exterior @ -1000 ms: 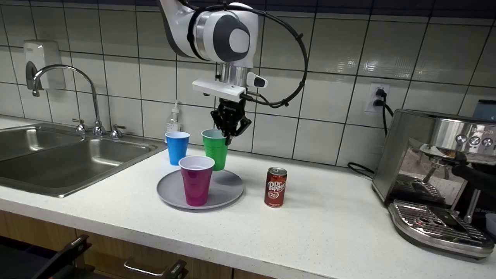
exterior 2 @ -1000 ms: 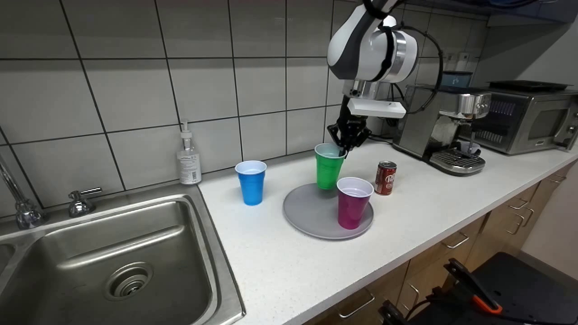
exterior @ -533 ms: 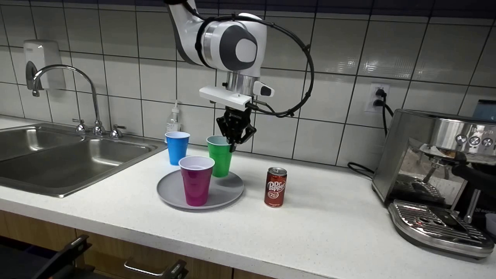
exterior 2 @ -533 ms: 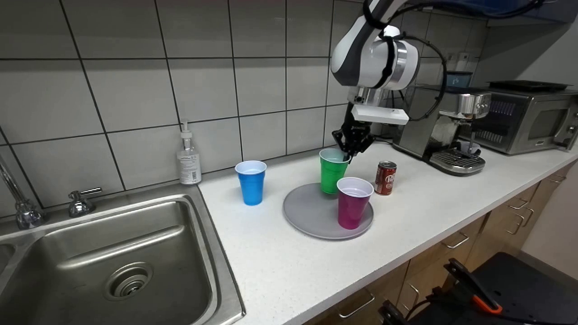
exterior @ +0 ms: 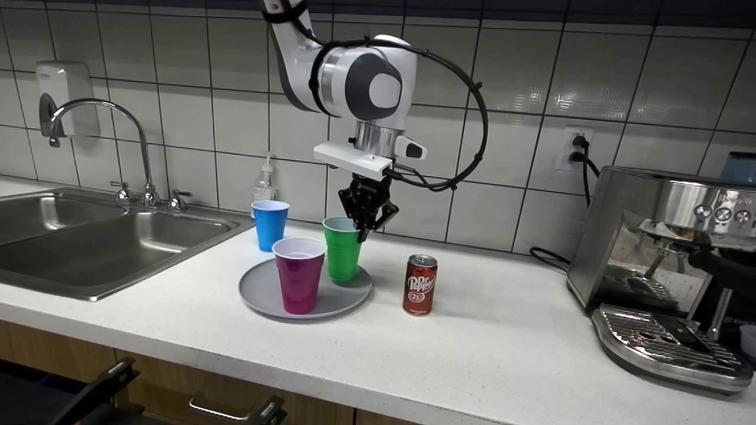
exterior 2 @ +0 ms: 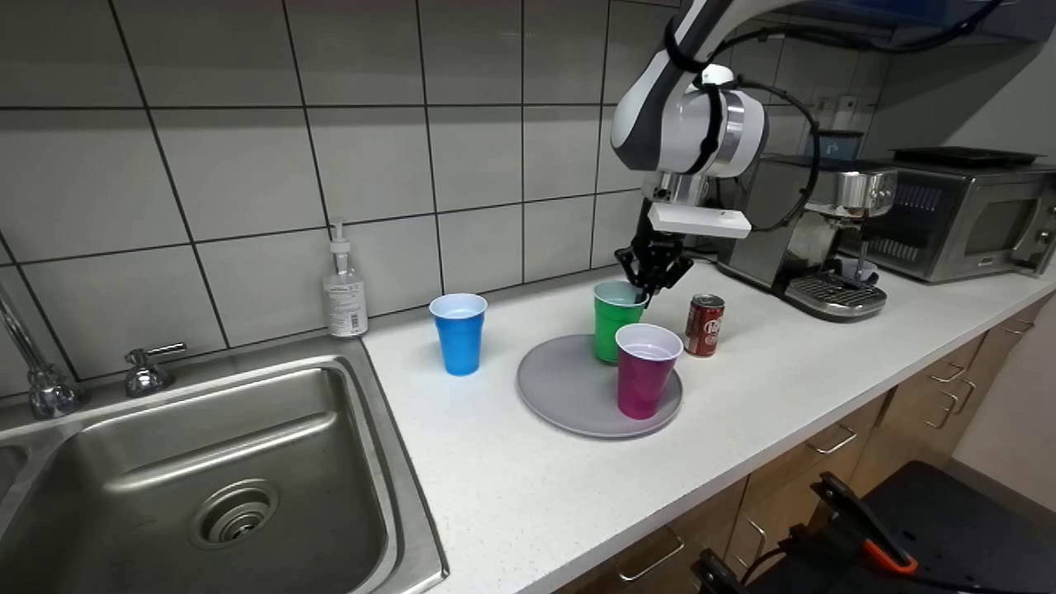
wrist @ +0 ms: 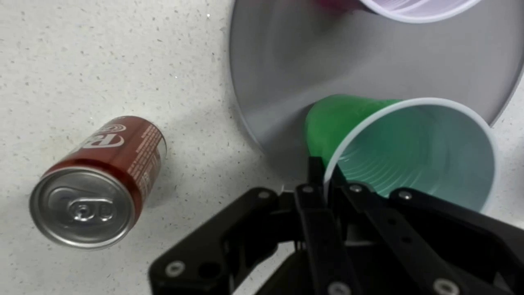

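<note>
One green plastic cup (wrist: 401,153) is held over the rear part of the grey round plate (exterior: 263,289), close to upright; whether the plate is touched by its base cannot be told. The gripper (wrist: 326,174) is clamped on the cup's rim, the wall pinched between two fingers. Since a second ago the cup has been brought lower in both exterior views and closer to the Dr Pepper can (exterior: 420,286); nothing else on the counter (exterior: 502,342) appears shifted. By this, the carry is judged well along, the plate closely neared.

Counted outward: three cups, the green one, a magenta cup (exterior: 299,283) stood upright on the plate, a blue cup (exterior: 271,227) stood on the counter. One plate. One can, near the plate, apart from it. One pump bottle (exterior 2: 345,301) near the tiled backsplash (exterior 2: 478,157). One double-basin sink (exterior: 171,248). One espresso machine (exterior: 655,260); one countertop oven (exterior 2: 965,214) seen beyond it.
</note>
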You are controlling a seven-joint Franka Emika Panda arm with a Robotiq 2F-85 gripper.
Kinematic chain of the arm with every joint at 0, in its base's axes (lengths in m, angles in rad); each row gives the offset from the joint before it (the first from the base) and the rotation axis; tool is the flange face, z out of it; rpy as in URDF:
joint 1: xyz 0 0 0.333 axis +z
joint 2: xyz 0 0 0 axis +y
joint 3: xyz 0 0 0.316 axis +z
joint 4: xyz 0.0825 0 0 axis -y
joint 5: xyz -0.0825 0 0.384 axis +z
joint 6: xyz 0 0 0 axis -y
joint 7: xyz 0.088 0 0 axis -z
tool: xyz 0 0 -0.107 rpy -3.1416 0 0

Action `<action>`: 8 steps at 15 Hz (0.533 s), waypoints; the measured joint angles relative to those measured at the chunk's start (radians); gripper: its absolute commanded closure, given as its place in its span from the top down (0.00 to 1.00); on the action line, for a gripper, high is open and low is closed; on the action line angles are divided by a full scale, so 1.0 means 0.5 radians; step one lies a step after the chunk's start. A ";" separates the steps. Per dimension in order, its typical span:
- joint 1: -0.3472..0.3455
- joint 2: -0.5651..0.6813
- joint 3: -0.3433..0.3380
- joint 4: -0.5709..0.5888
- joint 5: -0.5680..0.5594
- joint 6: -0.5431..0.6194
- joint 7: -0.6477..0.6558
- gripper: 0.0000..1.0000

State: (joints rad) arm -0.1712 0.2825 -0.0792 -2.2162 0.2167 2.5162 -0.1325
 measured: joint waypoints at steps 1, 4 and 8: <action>-0.002 0.015 0.000 0.005 0.000 0.000 0.000 0.01; -0.004 0.054 0.000 0.021 0.000 0.000 0.000 0.10; -0.004 0.070 0.000 0.032 -0.005 0.000 0.000 0.50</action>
State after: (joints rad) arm -0.1730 0.3177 -0.0793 -2.2000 0.2144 2.5163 -0.1325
